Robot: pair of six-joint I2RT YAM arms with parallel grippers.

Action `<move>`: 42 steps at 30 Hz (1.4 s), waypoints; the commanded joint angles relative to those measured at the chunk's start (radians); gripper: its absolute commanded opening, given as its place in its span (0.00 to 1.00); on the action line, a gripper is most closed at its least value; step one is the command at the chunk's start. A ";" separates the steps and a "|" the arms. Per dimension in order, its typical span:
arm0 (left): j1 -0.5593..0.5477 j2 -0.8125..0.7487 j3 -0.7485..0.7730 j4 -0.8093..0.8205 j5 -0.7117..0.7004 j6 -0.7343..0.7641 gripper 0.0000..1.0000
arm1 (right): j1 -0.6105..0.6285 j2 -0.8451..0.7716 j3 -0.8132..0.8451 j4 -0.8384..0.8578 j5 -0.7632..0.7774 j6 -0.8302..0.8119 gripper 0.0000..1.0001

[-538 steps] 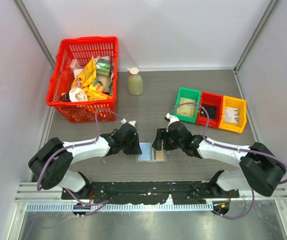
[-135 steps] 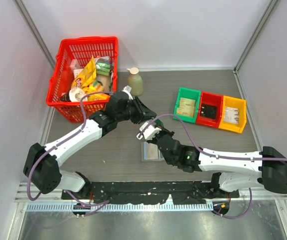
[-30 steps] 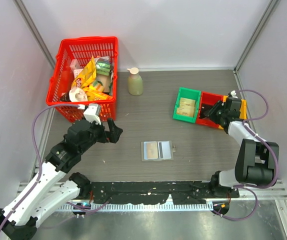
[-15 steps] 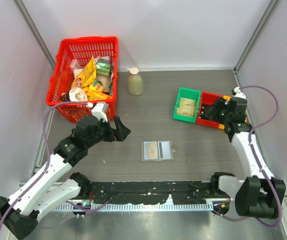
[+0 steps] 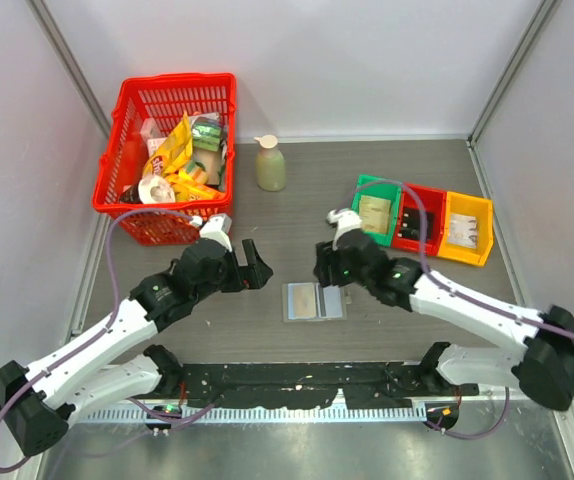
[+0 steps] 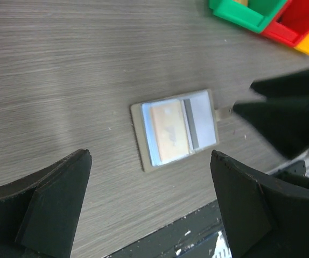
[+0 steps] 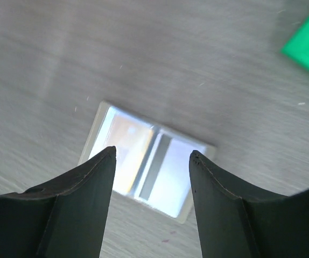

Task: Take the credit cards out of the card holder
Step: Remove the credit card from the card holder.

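Note:
The card holder (image 5: 333,301) lies open and flat on the table, with light blue and grey panels inside. A yellow-orange credit card (image 5: 305,300) sits in its left panel. My left gripper (image 5: 259,268) hovers just left of the holder, open and empty. In the left wrist view the card holder (image 6: 202,114) and card (image 6: 169,133) lie ahead between the spread fingers of my left gripper (image 6: 150,157). My right gripper (image 5: 321,270) hangs over the holder's far edge, open with nothing in it. The right wrist view shows the card holder (image 7: 171,177) and card (image 7: 125,144) below my right gripper (image 7: 152,153).
Green (image 5: 375,212), red (image 5: 419,222) and yellow (image 5: 465,228) bins stand in a row at the right. A red basket (image 5: 179,80) of packets fills the back left, with a soap bottle (image 5: 270,165) beside it. The black base rail (image 5: 297,380) runs along the near edge.
My right arm swung from the bins at the right to just above the card holder, its jaws closing slightly. My left arm moved right toward the holder.

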 commanded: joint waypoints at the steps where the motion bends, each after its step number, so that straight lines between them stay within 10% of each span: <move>1: -0.002 -0.025 -0.016 -0.007 -0.128 -0.053 0.95 | 0.183 0.143 0.066 0.032 0.186 0.011 0.61; 21: -0.003 -0.036 -0.046 -0.007 -0.145 -0.068 0.95 | 0.446 0.505 0.151 -0.025 0.353 0.077 0.62; 42: -0.014 0.062 -0.048 0.084 -0.028 -0.097 0.94 | 0.300 0.285 -0.115 0.128 0.234 0.080 0.31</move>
